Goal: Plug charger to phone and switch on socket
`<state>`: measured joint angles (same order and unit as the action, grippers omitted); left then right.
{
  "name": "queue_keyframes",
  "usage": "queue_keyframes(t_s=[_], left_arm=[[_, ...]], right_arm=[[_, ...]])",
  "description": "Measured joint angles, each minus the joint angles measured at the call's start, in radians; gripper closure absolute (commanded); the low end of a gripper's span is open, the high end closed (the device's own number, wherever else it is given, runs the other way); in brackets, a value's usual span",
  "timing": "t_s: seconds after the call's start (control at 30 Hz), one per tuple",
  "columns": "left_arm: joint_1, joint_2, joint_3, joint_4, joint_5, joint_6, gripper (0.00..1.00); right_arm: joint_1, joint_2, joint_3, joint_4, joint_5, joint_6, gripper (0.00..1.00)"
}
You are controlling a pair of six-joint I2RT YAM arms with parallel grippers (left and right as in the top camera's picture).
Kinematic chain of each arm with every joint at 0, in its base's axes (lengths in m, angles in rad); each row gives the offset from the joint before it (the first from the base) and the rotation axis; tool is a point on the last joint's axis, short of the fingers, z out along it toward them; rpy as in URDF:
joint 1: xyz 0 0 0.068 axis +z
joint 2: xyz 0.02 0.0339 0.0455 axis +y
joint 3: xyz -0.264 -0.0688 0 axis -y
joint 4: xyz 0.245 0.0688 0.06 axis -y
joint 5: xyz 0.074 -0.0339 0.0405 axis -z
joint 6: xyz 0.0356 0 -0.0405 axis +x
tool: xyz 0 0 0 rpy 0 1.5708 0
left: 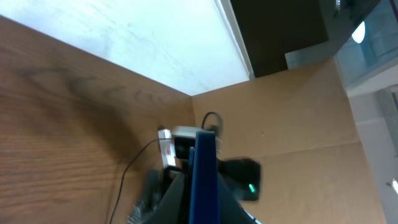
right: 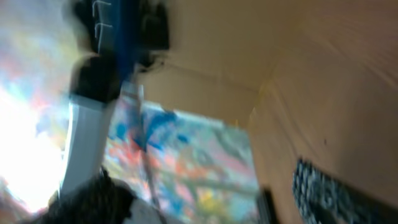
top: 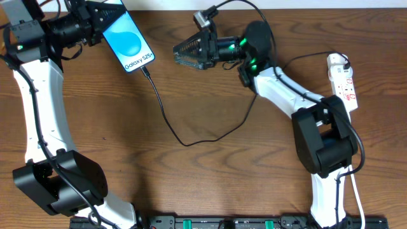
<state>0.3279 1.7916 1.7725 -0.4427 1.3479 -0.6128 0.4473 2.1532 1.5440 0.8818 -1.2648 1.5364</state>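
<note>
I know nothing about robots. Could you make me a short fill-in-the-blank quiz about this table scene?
1. The phone has a bright ____ screen.
2. The left gripper is shut on the ____.
3. The right gripper hovers near the phone with its jaws ____.
4. The black charger runs up to the phone, and the white socket lies beside the ____ arm.
Missing words: blue; phone; open; right.

The dark lettering "Galaxy S25+" can be read on the blue screen of the phone, held at the far left of the scene; it is printed near the screen's lower edge. Red marks are seen on the socket at the right, but they are too small to be read.
</note>
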Motion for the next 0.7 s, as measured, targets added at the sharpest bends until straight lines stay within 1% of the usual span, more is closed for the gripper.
queue_keyframes(t_s=[0.1,0.23,0.3,0.37,0.43,0.57,0.7], left_arm=[[0.001,0.000,0.000,-0.004,-0.001,0.000,0.93],[0.001,0.000,0.000,-0.016,0.000,0.013,0.92],[0.001,0.000,0.000,-0.033,0.001,0.029,0.92],[0.001,0.000,0.000,-0.048,0.000,0.043,0.93],[0.001,0.000,0.000,-0.075,0.000,0.055,0.93],[0.001,0.000,0.000,-0.101,0.000,0.076,0.93],[0.000,0.000,0.000,-0.161,-0.001,0.123,0.92]], right_arm=[[-0.023,0.000,-0.002,-0.246,0.010,-0.111,0.14],[-0.036,0.000,-0.002,-0.516,0.029,-0.285,0.16],[-0.037,0.000,-0.002,-0.627,0.045,-0.363,0.16],[-0.037,0.000,-0.002,-0.737,0.063,-0.438,0.21],[-0.037,0.000,-0.001,-0.864,0.087,-0.519,0.22],[-0.037,0.000,-0.001,-1.046,0.129,-0.660,0.22],[-0.037,0.000,-0.001,-1.177,0.176,-0.761,0.20]])
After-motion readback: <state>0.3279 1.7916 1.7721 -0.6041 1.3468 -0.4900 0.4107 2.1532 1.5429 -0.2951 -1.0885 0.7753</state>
